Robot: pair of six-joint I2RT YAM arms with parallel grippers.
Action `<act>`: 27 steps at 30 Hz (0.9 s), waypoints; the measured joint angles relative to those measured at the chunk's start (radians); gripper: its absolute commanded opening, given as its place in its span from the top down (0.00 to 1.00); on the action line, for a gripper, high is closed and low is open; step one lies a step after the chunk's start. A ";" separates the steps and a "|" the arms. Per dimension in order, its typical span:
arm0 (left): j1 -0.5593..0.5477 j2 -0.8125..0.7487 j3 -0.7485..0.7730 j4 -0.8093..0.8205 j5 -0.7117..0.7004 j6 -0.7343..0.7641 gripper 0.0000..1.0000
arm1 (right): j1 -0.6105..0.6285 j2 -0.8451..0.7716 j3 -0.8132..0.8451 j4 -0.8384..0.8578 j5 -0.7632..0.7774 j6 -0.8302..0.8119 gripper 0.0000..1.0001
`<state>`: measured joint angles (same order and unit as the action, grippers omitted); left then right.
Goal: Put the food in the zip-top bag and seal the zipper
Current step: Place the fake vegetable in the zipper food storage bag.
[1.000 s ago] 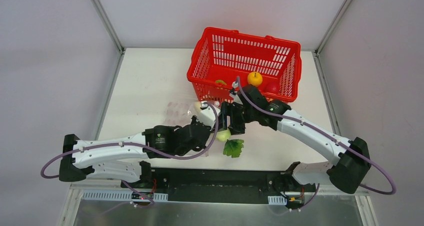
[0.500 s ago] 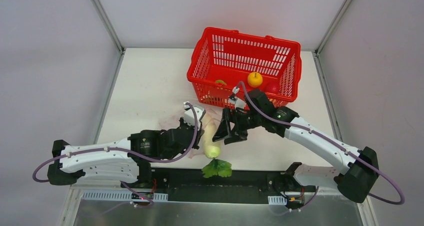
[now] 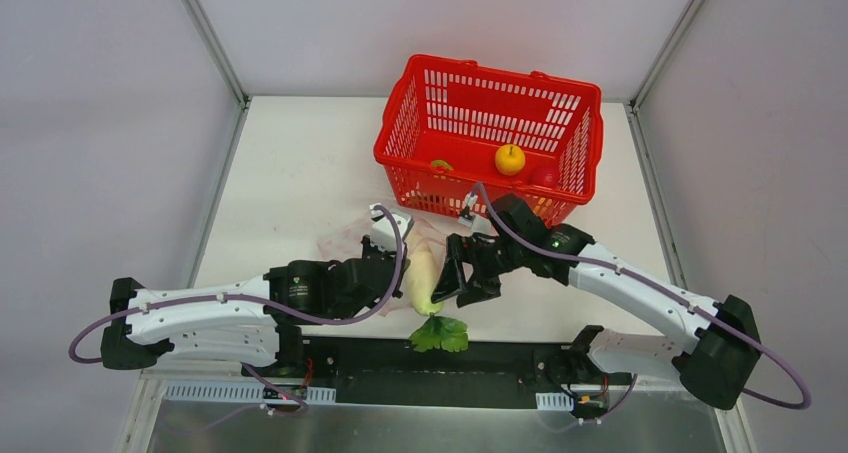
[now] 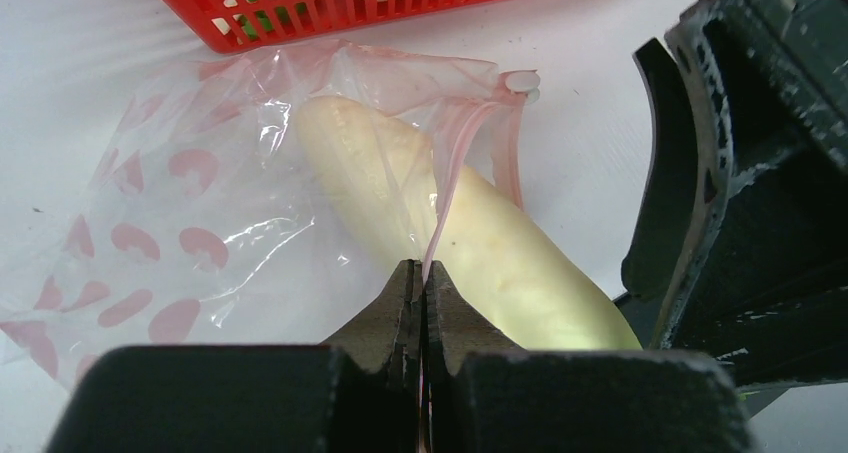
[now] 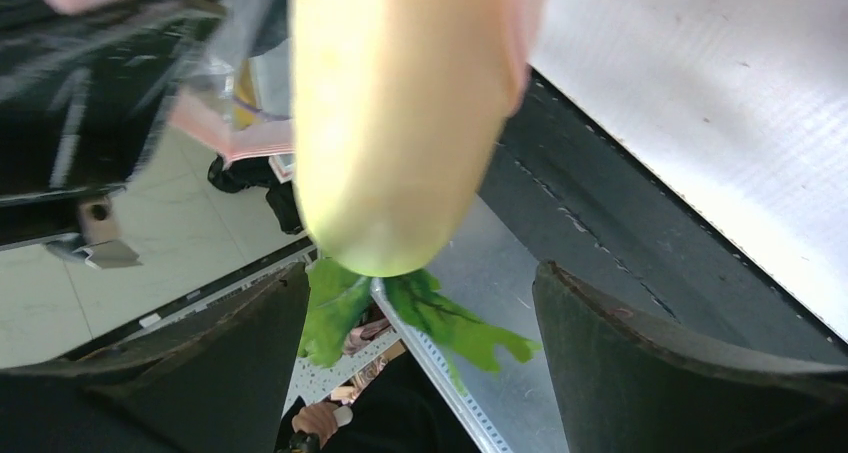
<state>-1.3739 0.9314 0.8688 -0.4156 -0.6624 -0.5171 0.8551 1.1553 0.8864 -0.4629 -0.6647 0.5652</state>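
The right arm is now sitting closer to the near edge than a second ago, and the bag and radish have come back with it, away from the red basket (image 3: 400, 138). That basket is standing well beyond both claws, with a yellow fruit (image 3: 510, 158) and a red one (image 3: 544, 176) waiting inside.

Ahead of the left gripper (image 4: 421, 298), the zip-top bag (image 4: 200, 193) is lying crumpled on the table. Its film looks thin, limp and slippery, so the firmer mouth edge is the sensible place to grip. The left claw is doing that, pressed together on the zipper (image 4: 450, 163) and holding the mouth up.

The white radish (image 4: 480, 243) is lying half through that mouth, tip inside and thick end sticking out toward the claw. It looks light, stiff and smooth, likely to slide. The thick middle offers a better hold than the floppy green leaves (image 5: 440, 318).

The right gripper (image 5: 418, 273) is spread wide, straddling the thick end without visibly touching it.
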 measured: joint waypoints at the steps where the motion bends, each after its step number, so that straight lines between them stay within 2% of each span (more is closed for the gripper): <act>1: 0.000 0.000 0.000 0.000 -0.003 -0.002 1.00 | 0.004 -0.010 -0.016 -0.001 0.013 0.001 0.15; 5: 0.000 0.000 0.000 0.000 -0.006 -0.011 1.00 | 0.020 -0.048 -0.083 0.020 0.074 0.032 0.15; 8: 0.000 0.000 0.000 0.000 -0.011 -0.018 1.00 | 0.042 -0.064 -0.133 0.093 0.095 0.078 0.21; 11: 0.000 0.000 0.000 0.000 -0.020 -0.025 1.00 | 0.065 -0.064 -0.155 0.156 0.100 0.121 0.22; 15: 0.000 0.000 0.000 0.000 -0.024 -0.036 1.00 | 0.074 -0.066 -0.183 0.280 0.092 0.185 0.18; 21: 0.000 0.000 0.000 0.000 -0.040 -0.054 1.00 | 0.101 -0.066 -0.221 0.354 0.081 0.227 0.19; 23: 0.000 0.000 0.000 0.000 -0.049 -0.060 1.00 | 0.112 -0.066 -0.232 0.373 0.082 0.239 0.30; 25: 0.000 0.000 0.000 0.000 -0.054 -0.065 1.00 | 0.121 -0.066 -0.245 0.390 0.083 0.253 0.47; 27: 0.000 0.000 0.000 0.000 -0.054 -0.068 1.00 | 0.125 -0.066 -0.249 0.396 0.088 0.266 0.53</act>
<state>-1.3739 0.9314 0.8688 -0.4152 -0.7166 -0.5850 0.9798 1.0893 0.6376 -0.0669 -0.5766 0.8314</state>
